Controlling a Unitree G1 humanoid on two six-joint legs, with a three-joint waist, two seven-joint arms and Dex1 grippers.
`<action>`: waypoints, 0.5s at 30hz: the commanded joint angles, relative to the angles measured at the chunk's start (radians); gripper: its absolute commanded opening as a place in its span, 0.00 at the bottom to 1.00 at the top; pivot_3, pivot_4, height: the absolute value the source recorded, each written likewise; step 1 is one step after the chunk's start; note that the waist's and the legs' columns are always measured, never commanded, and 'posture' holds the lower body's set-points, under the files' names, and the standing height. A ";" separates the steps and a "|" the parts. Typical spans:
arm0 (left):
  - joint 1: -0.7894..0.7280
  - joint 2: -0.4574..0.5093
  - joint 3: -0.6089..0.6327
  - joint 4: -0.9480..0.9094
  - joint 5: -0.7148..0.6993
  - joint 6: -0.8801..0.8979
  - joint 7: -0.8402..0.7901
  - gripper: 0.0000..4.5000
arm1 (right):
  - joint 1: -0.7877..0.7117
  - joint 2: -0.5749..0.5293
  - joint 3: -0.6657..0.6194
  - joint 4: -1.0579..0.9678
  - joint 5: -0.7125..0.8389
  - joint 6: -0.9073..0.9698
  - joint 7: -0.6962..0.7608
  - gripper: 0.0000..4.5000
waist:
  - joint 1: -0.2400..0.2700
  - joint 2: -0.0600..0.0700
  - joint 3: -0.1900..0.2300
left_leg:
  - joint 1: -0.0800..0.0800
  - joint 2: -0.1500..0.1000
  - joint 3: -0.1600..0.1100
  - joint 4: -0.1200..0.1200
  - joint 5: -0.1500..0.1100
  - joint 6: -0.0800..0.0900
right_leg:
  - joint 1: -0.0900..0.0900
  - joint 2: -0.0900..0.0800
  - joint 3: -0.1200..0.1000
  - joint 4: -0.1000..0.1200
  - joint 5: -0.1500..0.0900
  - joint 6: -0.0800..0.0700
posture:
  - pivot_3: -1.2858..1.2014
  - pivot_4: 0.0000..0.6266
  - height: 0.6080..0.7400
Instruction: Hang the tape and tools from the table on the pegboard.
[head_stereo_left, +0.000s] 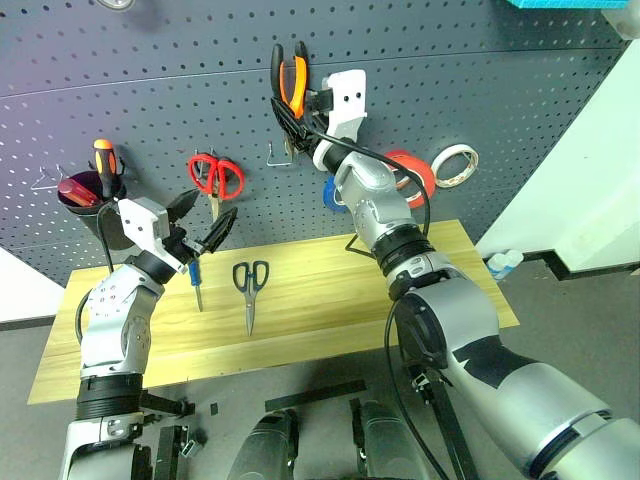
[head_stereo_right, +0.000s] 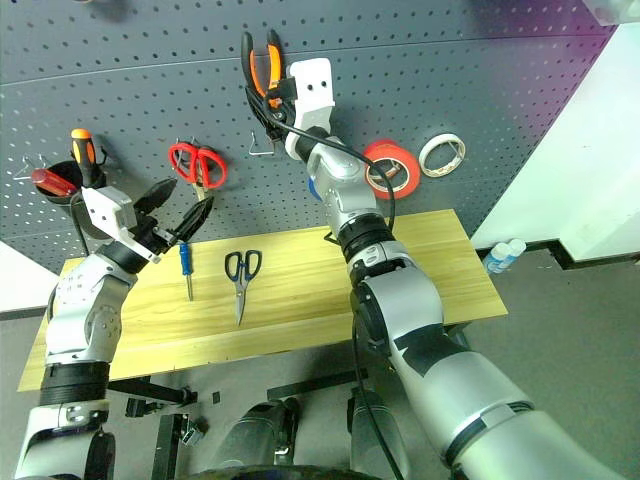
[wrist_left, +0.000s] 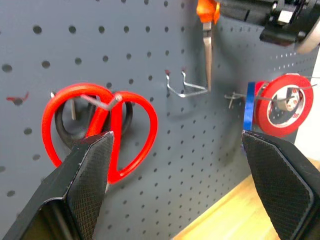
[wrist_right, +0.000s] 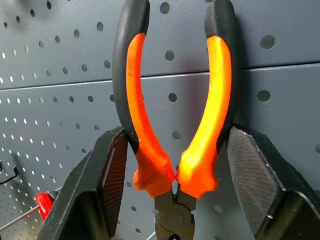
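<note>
My right gripper is raised against the grey-blue pegboard and is shut on the orange-handled pliers, handles up and nose down. The nose hangs just above a bare wire hook. The wide red tape hangs on the pegboard, partly behind my right arm. On the wooden table lie the dark-handled scissors and, to their left, the blue-handled screwdriver. My left gripper is open and empty, held above the table's left part and pointing at the board.
Red-handled scissors hang on a hook at the left. A black cup further left holds orange and red screwdrivers. A blue roll and a white-rimmed roll hang near the tape. A bottle stands on the floor at the right.
</note>
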 joint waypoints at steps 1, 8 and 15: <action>0.005 0.005 -0.003 -0.048 0.003 -0.003 -0.007 0.95 | -0.059 0.017 -0.009 -0.040 0.007 -0.038 0.011 0.59 | 0.001 0.000 0.000 | 0.000 0.001 0.000 0.000 0.000 0.000 | 0.000 0.001 0.000 0.000 0.000 0.000 | 0.51 0.12 1.00; 0.028 0.009 -0.003 -0.074 -0.007 0.014 -0.012 0.95 | -0.048 0.036 -0.004 -0.098 0.012 -0.034 0.019 0.59 | 0.000 0.000 0.000 | 0.001 0.004 0.002 0.000 0.000 -0.001 | -0.001 0.004 0.003 0.000 0.003 -0.002 | 0.51 0.15 1.00; 0.056 0.021 -0.001 -0.102 -0.011 0.039 -0.019 0.95 | -0.036 0.049 -0.002 -0.140 0.010 -0.019 0.012 0.59 | 0.001 0.000 0.000 | 0.001 0.004 0.003 0.000 0.000 -0.001 | -0.001 0.004 0.004 0.000 0.003 -0.003 | 0.51 0.19 1.00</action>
